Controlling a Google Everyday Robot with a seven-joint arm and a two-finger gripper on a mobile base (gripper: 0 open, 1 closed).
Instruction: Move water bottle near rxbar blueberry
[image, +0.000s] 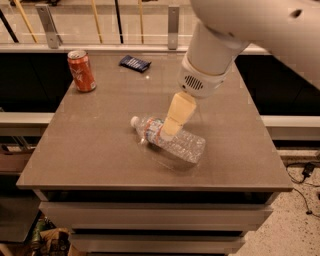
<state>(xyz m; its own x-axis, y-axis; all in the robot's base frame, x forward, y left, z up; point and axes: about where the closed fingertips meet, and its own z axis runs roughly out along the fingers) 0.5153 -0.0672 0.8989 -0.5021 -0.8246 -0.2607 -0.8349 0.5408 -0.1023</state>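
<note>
clear ribbed plastic water bottle (187, 145), white cap, on its side, cream gripper (168, 131) above its label, grip can't tell, flat dark-blue rxbar blueberry (135, 63) well apart

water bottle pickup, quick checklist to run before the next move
1. water bottle lying on its side mid table, cap pointing left: ok
2. end effector down at the bottle's label section: not yet
3. Grip secured on the bottle: cannot tell
4. rxbar blueberry in view, flat near the far edge: ok
5. orange soda can upright at the far left corner, off the straight line from bottle to bar: ok
</note>
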